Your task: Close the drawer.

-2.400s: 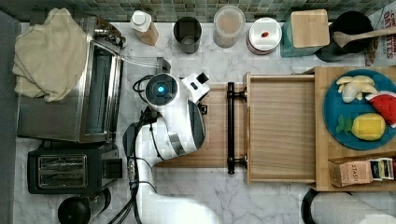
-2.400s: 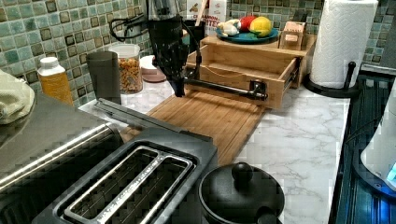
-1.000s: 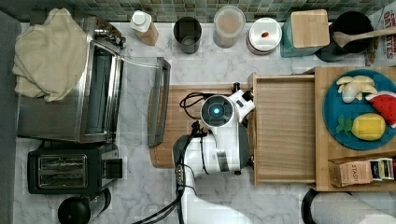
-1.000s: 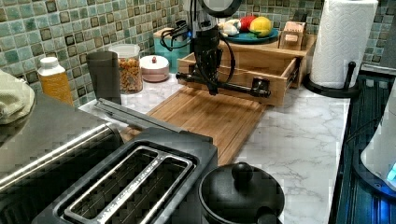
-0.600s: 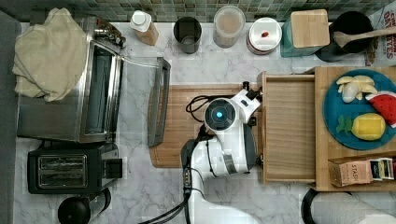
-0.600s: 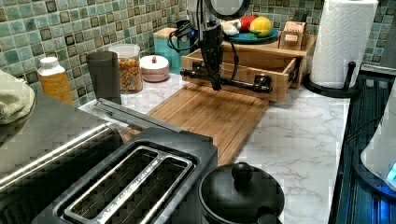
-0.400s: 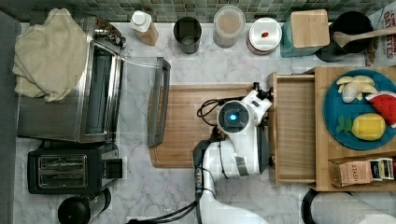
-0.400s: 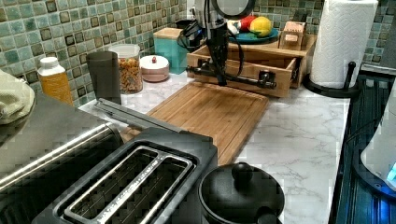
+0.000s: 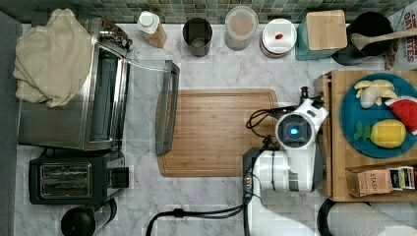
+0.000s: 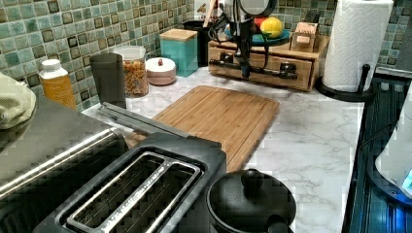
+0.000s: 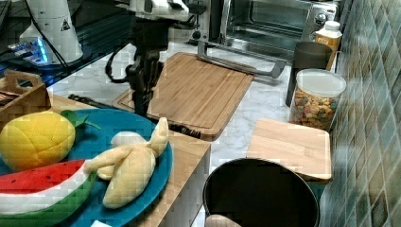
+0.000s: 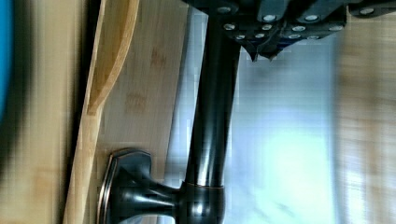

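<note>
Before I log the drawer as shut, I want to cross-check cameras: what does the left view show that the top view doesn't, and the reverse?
Left view: the drawer front stands slightly out from its wooden case, the black bar handle running across it. Top view: the blue plate of toy fruit seen from above, plus the toaster oven. Shared: the arm's hand at the handle and the cutting board.

Even indoor light, blurred wrist view

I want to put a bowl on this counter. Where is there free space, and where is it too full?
Free: the cutting board, bare on top, and the marble counter between it and the paper towel roll. Crowded: the back wall, lined with jars and canisters, and the wooden top carrying the blue plate. The gripper is at the drawer handle.
</note>
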### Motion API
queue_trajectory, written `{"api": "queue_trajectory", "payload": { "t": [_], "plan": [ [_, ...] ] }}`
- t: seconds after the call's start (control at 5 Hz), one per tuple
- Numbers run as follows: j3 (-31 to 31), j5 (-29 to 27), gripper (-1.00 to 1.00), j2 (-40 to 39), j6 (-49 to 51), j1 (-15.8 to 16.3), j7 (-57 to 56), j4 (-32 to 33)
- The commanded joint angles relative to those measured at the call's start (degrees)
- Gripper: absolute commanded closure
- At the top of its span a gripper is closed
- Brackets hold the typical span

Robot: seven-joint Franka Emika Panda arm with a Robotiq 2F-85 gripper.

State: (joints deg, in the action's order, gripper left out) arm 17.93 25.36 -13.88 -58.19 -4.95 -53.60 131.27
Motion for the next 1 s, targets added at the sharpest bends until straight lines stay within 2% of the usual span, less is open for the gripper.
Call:
{"api": "queue_trajectory", "payload": {
  "t": [0.2, 1.0],
  "plan": [
    [9.08, -4.97, 1.0, -4.28, 1.21, -12.34, -11.97, -12.82],
    [9.8, -5.37, 1.0, -4.38, 1.14, -11.66, -12.24, -12.79]
  ]
}}
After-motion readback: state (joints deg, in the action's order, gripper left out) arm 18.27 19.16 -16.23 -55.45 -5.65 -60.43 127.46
